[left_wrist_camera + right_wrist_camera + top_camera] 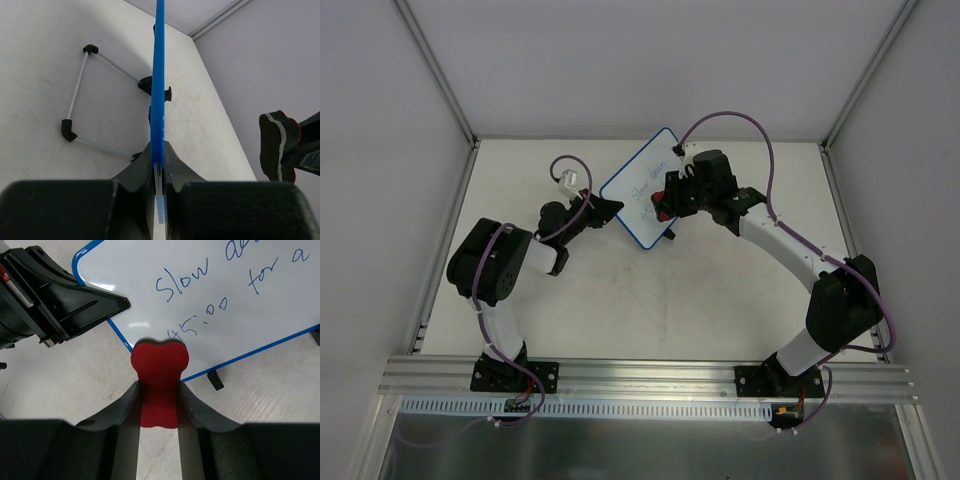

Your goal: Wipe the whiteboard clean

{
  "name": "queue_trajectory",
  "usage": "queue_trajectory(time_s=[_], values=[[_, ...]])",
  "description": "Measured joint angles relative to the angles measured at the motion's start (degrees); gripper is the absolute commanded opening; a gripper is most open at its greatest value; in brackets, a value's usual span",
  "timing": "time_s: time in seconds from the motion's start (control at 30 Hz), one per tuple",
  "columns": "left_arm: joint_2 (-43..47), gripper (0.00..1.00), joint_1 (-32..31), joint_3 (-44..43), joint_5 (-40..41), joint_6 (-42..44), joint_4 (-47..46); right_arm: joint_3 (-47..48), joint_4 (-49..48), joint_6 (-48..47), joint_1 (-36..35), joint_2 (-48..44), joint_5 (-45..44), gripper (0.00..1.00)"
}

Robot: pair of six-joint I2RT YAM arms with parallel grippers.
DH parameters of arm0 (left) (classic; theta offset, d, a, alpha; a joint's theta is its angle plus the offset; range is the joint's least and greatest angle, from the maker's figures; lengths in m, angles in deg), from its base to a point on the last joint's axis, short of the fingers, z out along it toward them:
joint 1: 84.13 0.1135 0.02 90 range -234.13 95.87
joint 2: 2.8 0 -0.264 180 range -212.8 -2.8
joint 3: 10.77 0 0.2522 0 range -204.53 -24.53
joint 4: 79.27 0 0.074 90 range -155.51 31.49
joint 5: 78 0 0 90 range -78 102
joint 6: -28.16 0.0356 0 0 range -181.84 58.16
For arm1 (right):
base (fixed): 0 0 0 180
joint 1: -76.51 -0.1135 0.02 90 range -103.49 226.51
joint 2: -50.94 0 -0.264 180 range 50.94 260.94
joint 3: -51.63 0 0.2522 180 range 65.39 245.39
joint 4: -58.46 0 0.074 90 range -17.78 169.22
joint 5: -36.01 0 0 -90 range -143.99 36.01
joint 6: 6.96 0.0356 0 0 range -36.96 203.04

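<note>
Toward the back of the table [670,300], about midway across, sits the whiteboard [645,190], turned at an angle with blue writing [185,280] on its face. It looks light, thin and stiff, with a slick surface, so it would likely skate or twist under a wiping stroke unless pinned. The thin blue rim is the sensible place to hold it, at an edge away from the writing.

The left gripper [608,207] has done just that: its fingers are closed on the board's near-left edge. The right gripper [670,200] is closed on a red eraser [160,370], held over the board's face, not visibly touching the writing.

The left wrist view shows the pinch itself, with the rim [159,75] seen edge-on between the clamped fingers. The right wrist view makes the writing legible as words and shows a black foot [216,380] under the lower rim. The board does not lie flat but is tilted up off the table.
</note>
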Motion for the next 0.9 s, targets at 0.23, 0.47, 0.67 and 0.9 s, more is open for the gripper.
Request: queue_trajectory(time_s=[0.23, 0.47, 0.67, 0.9], values=[[-3.17, 0.0, 4.42, -2.49, -8.41, -3.37, -0.52, 0.0, -0.46, 0.0, 0.02, 0.17, 0.04, 0.0], [-4.79, 0.0, 6.62, -4.68, -15.61, -4.9, -0.81, 0.0, -0.66, 0.0, 0.02, 0.83, 0.04, 0.0], [-7.04, 0.0, 8.26, -8.11, -21.29, -6.78, -0.33, -0.52, -1.95, -0.17, 0.02, 1.46, -0.07, 0.0], [-7.04, 0.0, 8.41, -7.96, -23.17, -6.73, -0.35, -3.91, -6.56, -1.44, 0.02, 1.75, -0.46, 0.0]])
